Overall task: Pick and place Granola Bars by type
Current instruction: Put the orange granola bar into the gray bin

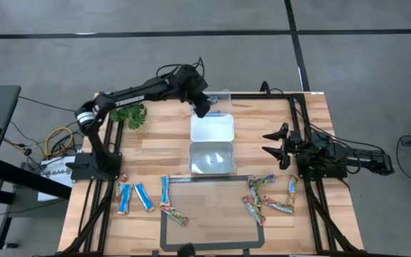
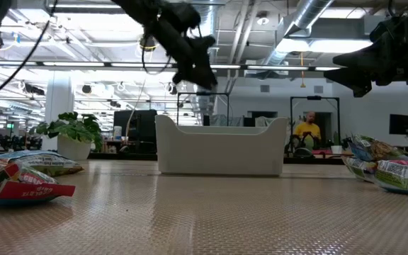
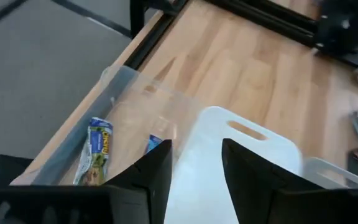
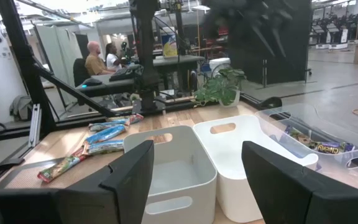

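Drop step done: left gripper (image 1: 200, 107) jaws apart, empty, over clear tub (image 3: 114, 118) upper centre; multicoloured bar (image 3: 95, 149) lies inside. Right gripper (image 1: 275, 146) spread wide, idle at right. Next: fetch bar from lower-left group (image 1: 143, 196).

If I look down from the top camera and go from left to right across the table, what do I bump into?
Green plant → blue-wrapped bars → white tubs in the middle → pile of colourful bars → right gripper, fingers open, at the table's right edge.
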Tool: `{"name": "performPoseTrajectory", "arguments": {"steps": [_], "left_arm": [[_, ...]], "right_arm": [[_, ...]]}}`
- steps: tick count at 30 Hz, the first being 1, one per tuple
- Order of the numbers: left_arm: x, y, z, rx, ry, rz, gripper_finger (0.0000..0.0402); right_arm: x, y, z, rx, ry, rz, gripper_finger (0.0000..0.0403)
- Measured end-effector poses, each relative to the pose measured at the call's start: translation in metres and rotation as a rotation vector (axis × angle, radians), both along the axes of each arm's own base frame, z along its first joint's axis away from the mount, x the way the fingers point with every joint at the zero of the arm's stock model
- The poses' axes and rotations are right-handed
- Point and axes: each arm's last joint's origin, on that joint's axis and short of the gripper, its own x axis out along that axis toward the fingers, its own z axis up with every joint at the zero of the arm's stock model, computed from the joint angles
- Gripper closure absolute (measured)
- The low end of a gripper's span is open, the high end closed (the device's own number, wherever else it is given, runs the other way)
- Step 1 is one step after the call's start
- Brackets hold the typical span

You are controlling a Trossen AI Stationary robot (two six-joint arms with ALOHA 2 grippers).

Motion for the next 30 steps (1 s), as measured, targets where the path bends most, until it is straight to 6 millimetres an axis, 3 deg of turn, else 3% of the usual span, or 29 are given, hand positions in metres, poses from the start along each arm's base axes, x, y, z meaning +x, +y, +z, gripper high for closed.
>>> {"name": "performPoseTrajectory", "arguments": {"steps": [10, 16, 22, 30], "left_arm": [[-0.016, -0.072, 0.058, 0.116, -0.09, -0.155, 0.0274], [-0.031, -0.118, 0.077, 0.176, -0.066, -0.256, 0.0274], [-0.043, -0.154, 0.077, 0.141, 0.008, -0.344, 0.0274], [-0.069, -0.189, 0.044, -0.105, 0.03, -0.262, 0.0274]], "right_arm": [[0.0, 0.0, 0.0, 0.0, 0.0, 0.0, 0.0163], [0.0, 0.0, 0.0, 0.0, 0.0, 0.0, 0.0163], [0.0, 0.0, 0.0, 0.0, 0.0, 0.0, 0.0163], [0.0, 0.0, 0.0, 0.0, 0.0, 0.0, 0.0163]]}}
